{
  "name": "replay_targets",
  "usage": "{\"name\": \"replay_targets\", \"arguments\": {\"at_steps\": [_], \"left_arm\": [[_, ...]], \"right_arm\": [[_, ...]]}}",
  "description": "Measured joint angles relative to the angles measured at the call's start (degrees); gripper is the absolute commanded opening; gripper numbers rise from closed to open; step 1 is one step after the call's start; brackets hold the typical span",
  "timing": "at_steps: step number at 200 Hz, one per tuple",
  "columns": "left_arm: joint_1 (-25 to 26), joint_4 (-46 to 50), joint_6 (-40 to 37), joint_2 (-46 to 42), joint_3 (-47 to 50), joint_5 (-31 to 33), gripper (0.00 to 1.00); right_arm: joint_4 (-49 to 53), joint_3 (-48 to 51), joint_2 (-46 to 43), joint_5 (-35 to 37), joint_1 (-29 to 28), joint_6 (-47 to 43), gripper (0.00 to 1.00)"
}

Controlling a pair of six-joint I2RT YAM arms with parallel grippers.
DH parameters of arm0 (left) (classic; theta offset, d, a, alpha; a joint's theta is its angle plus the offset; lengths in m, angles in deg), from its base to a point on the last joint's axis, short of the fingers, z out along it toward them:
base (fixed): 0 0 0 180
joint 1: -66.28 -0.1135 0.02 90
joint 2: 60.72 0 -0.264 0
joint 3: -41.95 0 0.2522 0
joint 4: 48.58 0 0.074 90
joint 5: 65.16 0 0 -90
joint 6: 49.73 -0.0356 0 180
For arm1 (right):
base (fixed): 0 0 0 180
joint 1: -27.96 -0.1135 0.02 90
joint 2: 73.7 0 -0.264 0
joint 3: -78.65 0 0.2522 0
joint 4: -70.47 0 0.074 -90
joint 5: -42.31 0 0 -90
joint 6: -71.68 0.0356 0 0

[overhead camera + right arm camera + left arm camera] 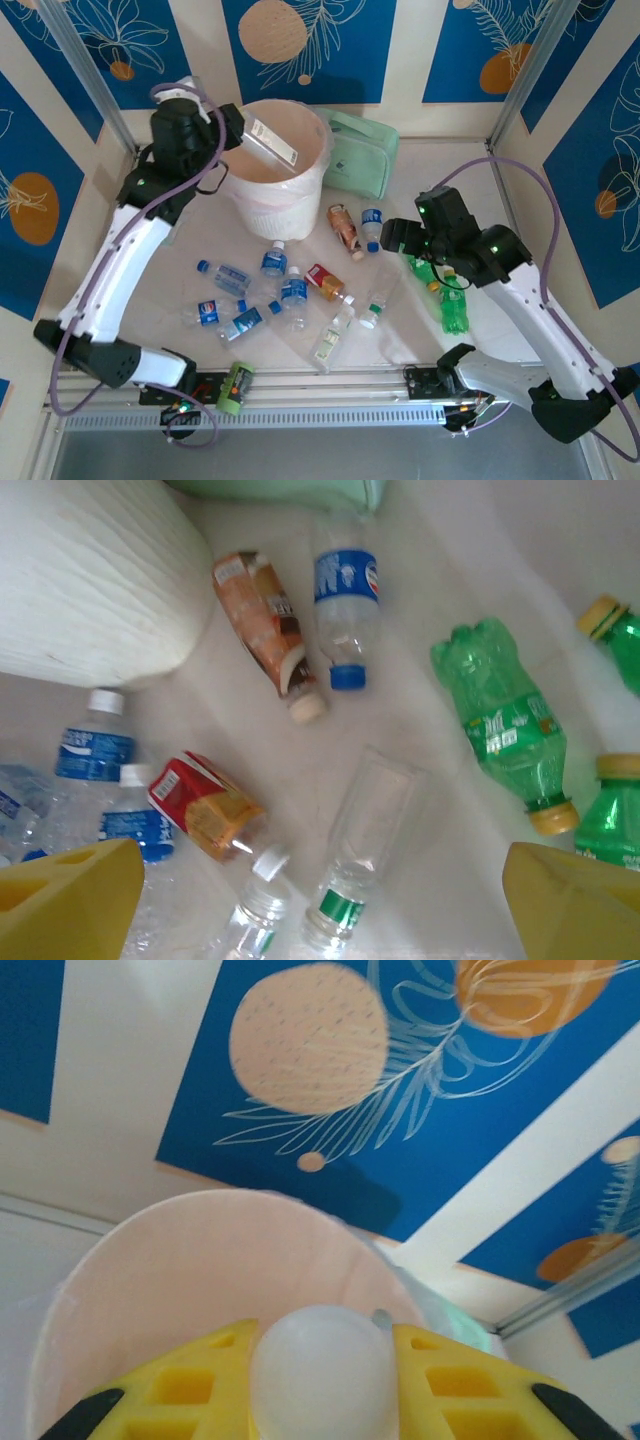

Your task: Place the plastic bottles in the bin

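Bin (276, 206) sits beneath a tilted clear bottle (272, 140) clenched in the left claw (234, 120); right claw (392, 236) hangs released.

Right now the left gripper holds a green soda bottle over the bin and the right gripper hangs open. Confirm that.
Not green: the top view shows the left gripper holding a clear bottle with a pale label over the bin. The right gripper does hang open.
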Motion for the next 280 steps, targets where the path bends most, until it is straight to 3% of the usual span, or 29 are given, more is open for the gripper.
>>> {"name": "replay_targets", "arguments": {"at_steps": [65, 171, 233, 243, 270, 280], "left_arm": [[-0.13, 0.09, -0.87, 6.69, -1.29, -0.81, 0.00], [-0.33, 0.00, 5.35, 6.16, 2.82, -9.25, 0.00], [-0.15, 0.02, 6.64, 5.22, 2.86, -10.69, 0.00], [-0.15, 0.11, 6.58, 5.22, 2.86, -10.58, 0.11], [-0.17, 1.07, 5.79, 5.62, 2.45, -9.94, 0.52], [-0.17, 1.36, 6.25, 6.34, 1.70, -9.90, 0.61]], "right_arm": [[0.98, 1.07, -0.46, -3.48, 1.75, 0.44, 0.93], [0.92, 9.25, -0.28, -6.54, 11.72, 2.75, 0.91], [0.44, 12.28, -0.28, -9.01, 13.70, 3.63, 0.90], [0.31, 12.28, -0.28, -9.18, 13.81, 3.63, 0.90], [-0.11, 12.31, -0.28, -9.38, 14.23, 3.63, 0.90], [-0.31, 12.31, -0.28, -9.46, 14.34, 3.65, 0.91]]}}
